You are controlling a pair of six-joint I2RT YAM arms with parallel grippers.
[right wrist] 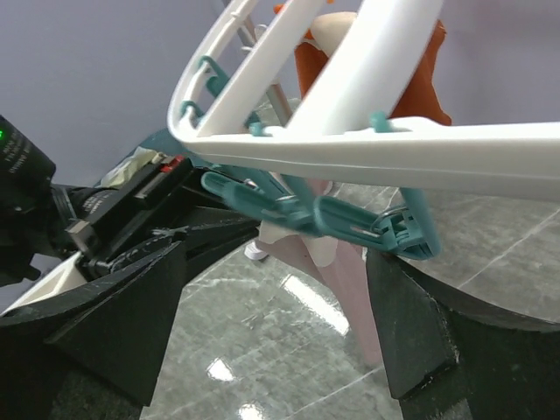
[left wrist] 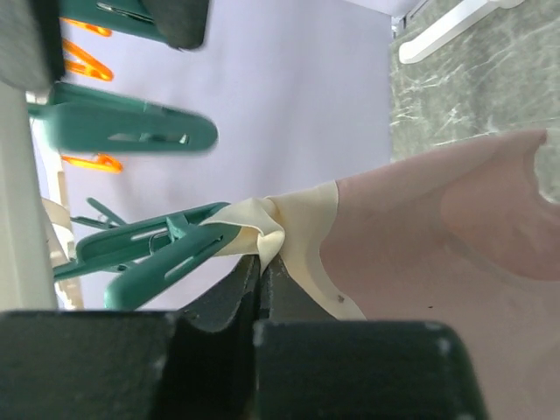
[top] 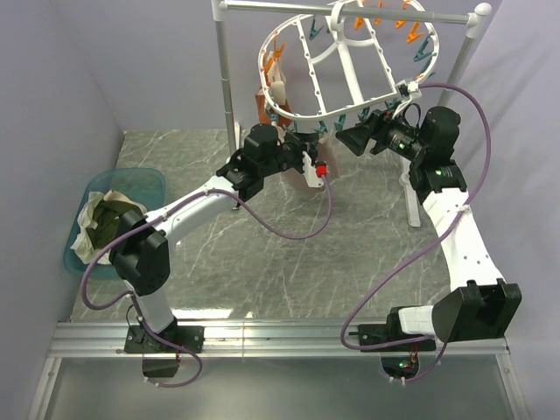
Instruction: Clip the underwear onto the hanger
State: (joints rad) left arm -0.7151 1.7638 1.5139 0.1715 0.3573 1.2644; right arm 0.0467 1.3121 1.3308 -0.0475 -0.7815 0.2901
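Note:
The white oval hanger (top: 350,66) hangs from the rail, with teal and orange pegs on its rim (right wrist: 367,149). My left gripper (top: 315,159) is shut on the cream waistband of the pinkish-beige underwear (left wrist: 437,245) and holds it up at the near rim. In the left wrist view the left gripper (left wrist: 261,262) pinches a waistband fold that reaches into the tip of a teal peg (left wrist: 149,249). My right gripper (top: 352,138) is open. Its fingers (right wrist: 420,324) stand on either side of a teal peg (right wrist: 350,223), and the underwear (right wrist: 354,280) hangs below that peg.
A rust-orange garment (right wrist: 420,79) and a pale cloth (top: 278,87) hang on the hanger's far left side. The white pole stand (top: 229,79) holds the rail. A teal basin (top: 149,179) with olive-green cloth (top: 109,219) sits at the table's left.

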